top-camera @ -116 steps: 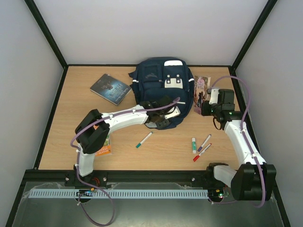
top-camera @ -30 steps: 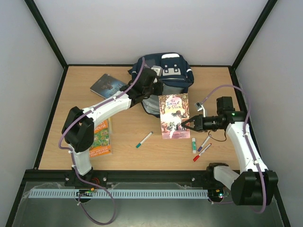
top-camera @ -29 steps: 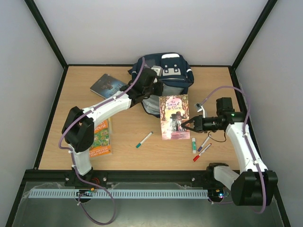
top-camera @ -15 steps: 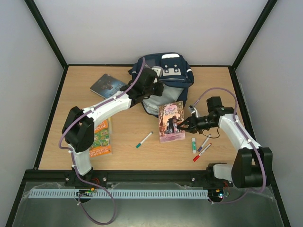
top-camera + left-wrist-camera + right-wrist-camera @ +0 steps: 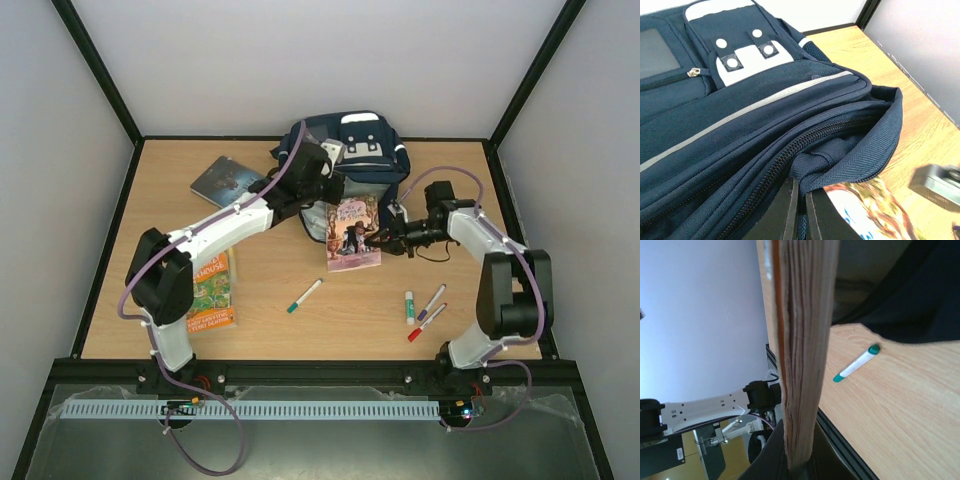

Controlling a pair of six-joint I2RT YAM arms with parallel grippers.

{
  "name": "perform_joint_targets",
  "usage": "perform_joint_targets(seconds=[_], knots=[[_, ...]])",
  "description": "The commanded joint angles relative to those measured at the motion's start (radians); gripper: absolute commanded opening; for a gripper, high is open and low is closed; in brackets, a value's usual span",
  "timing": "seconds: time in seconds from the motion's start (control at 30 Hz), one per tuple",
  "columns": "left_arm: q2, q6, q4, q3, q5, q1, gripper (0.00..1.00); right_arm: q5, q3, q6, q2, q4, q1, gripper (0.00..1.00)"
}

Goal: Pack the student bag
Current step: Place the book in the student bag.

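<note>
The student bag [image 5: 352, 158], a navy backpack with white stripes, lies at the back middle of the table. My left gripper [image 5: 322, 186] is shut on the fabric edge of its unzipped mouth [image 5: 850, 165] and holds it up. In the left wrist view the left gripper [image 5: 801, 194] pinches that blue fabric beside the zip. My right gripper [image 5: 386, 238] is shut on a paperback book [image 5: 352, 232], whose top edge is at the bag's mouth. From the right wrist, the book's page edge [image 5: 802, 340] rises out of the right gripper [image 5: 799, 462].
A dark book [image 5: 232, 180] lies at the back left and an orange book [image 5: 208, 290] near the left arm. A green-capped pen [image 5: 305, 295] lies in front of the bag. Three markers [image 5: 424, 306] lie at the front right.
My right arm has carried the book away from the table's middle, back and left to the bag's mouth. The left gripper has kept its hold on the bag's edge.
</note>
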Motion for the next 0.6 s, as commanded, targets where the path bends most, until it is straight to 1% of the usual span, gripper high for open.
perform_joint_targets(seconds=[0.0,0.13,0.27,0.4,0.57], knots=[[-0.107,0.067,0.058,0.006,0.041,-0.023,0.02,-0.056,0.063,0.054,0.102,0.088,0.003,0.01],[-0.125,0.125,0.044,-0.002,0.041,-0.06,0.02,-0.047,0.1,0.078,0.166,0.178,0.004,0.01],[-0.125,0.147,0.048,-0.02,0.034,-0.09,0.02,-0.036,0.154,0.071,0.236,0.192,0.003,0.01],[-0.126,0.15,0.05,-0.031,0.018,-0.104,0.02,0.019,0.127,0.131,0.272,0.276,0.003,0.01],[-0.151,0.15,0.056,-0.041,0.003,-0.108,0.02,0.08,0.104,0.136,0.329,0.305,0.004,0.01]])
